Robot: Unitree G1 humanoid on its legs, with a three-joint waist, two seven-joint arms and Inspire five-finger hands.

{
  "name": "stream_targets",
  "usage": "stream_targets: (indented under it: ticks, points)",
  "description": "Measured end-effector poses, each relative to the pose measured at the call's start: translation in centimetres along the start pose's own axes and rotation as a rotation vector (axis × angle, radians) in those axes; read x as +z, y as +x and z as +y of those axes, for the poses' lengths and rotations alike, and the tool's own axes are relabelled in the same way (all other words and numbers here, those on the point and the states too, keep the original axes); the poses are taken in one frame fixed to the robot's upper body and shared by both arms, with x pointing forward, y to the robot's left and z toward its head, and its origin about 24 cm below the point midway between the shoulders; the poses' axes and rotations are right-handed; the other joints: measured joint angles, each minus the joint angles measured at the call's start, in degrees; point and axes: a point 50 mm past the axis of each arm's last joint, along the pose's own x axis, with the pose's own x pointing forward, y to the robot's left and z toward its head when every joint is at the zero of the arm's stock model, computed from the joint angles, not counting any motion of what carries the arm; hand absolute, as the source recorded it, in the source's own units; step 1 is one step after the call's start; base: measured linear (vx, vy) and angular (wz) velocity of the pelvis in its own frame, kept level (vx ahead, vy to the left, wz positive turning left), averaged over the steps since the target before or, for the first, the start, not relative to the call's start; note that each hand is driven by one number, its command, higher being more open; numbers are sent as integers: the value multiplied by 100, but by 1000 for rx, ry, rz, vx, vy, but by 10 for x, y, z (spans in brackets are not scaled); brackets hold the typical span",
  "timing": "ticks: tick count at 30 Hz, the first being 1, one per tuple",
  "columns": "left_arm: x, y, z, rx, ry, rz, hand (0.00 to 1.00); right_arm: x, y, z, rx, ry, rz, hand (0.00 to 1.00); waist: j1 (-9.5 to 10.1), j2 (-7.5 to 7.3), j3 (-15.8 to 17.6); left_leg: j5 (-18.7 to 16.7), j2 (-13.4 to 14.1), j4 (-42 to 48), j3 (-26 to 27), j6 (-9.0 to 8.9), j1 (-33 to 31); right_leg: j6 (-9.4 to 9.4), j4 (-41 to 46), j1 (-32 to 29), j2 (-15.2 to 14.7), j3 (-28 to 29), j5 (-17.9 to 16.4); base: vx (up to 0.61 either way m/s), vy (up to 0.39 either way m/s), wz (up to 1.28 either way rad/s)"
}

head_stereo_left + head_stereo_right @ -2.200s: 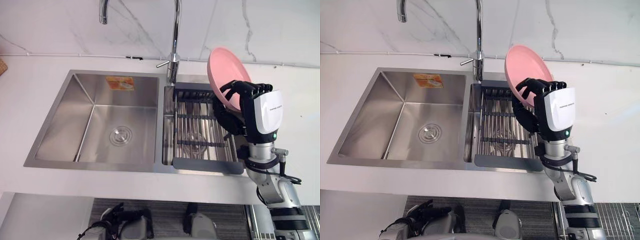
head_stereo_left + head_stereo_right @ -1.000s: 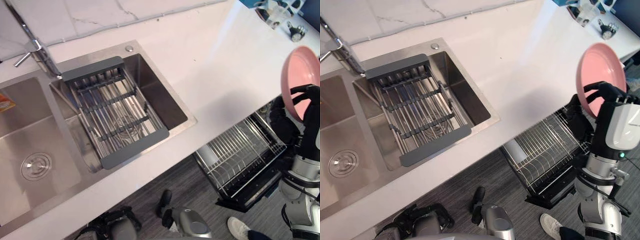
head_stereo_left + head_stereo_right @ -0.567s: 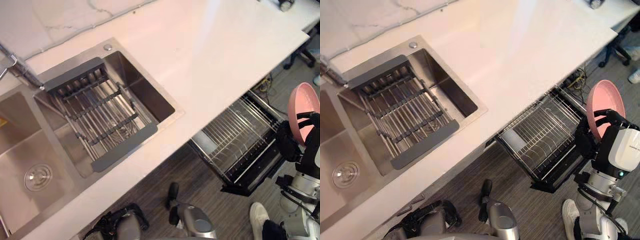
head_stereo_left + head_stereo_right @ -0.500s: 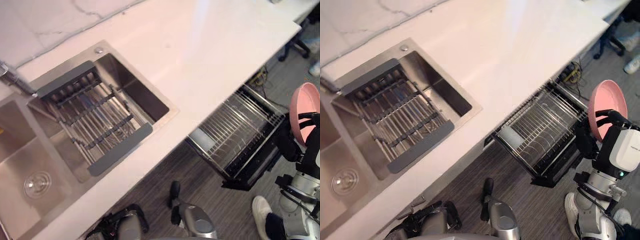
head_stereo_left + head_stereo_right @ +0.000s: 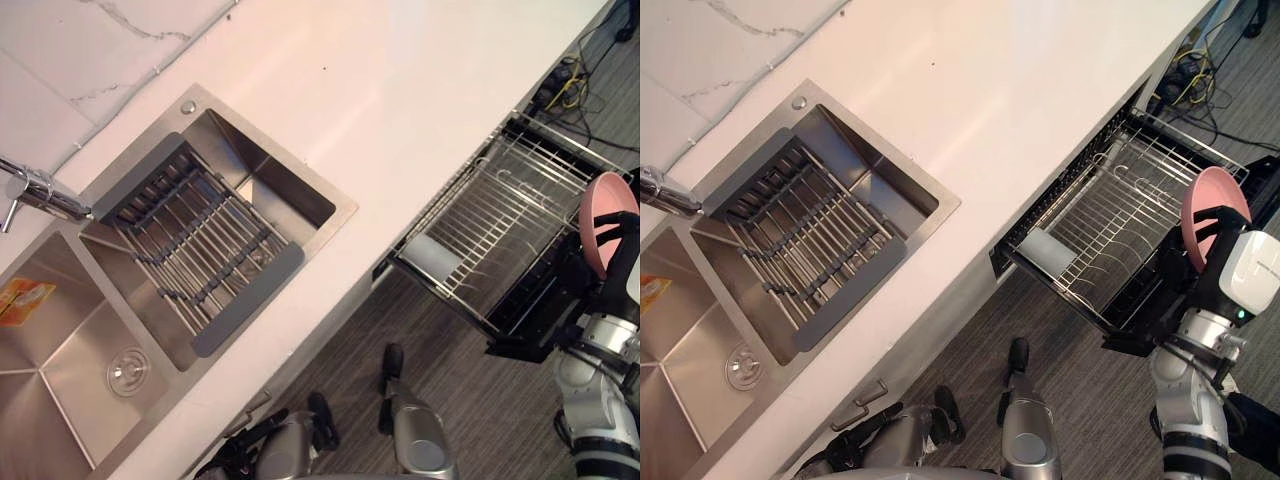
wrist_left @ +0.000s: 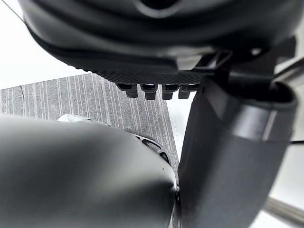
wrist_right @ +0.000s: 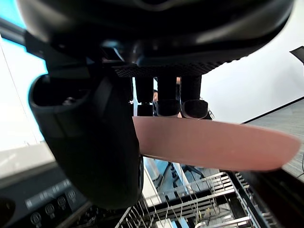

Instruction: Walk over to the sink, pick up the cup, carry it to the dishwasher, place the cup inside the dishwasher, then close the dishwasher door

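Note:
No cup shows; my right hand is shut on a pink plate and holds it upright on edge. In the right wrist view the fingers curl over the plate while the thumb presses its other face. The plate hangs at the far right end of the pulled-out wire rack of the open dishwasher, just above it. My left hand hangs low beside the counter front with relaxed fingers and nothing in it.
A double steel sink is set in the white counter. A grey roll-up drying rack lies over the right basin, with the faucet beside it. Loose cables lie on the floor past the dishwasher.
The view has swung from the sink to the dishwasher. My right hand, still holding the pink plate, has gone from above the drying rack to the pulled-out dishwasher rack.

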Motion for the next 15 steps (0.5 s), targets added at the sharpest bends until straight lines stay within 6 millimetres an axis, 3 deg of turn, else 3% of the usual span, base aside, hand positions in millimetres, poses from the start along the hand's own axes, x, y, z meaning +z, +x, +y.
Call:
stream_targets:
  ticks: [3,9,15]
  points:
    - [0,0,-4,-26,-2,-2,100,9,15,0,3,6,-43,0,3,140,101,1,-26,80,-70,-1,-38,19,1,10,-35,-19,2,24,85,2]
    - [2,0,-9,-60,-8,-17,100,19,26,11,93,-7,-93,0,121,161,132,64,-51,638,-356,-103,-351,76,3,46,-105,-40,76,58,55,4]
    - [7,-1,-17,-120,-1,-39,100,33,42,18,157,-21,-166,0,142,179,276,65,-123,444,-454,-105,-343,84,42,42,-161,-207,94,22,73,16]
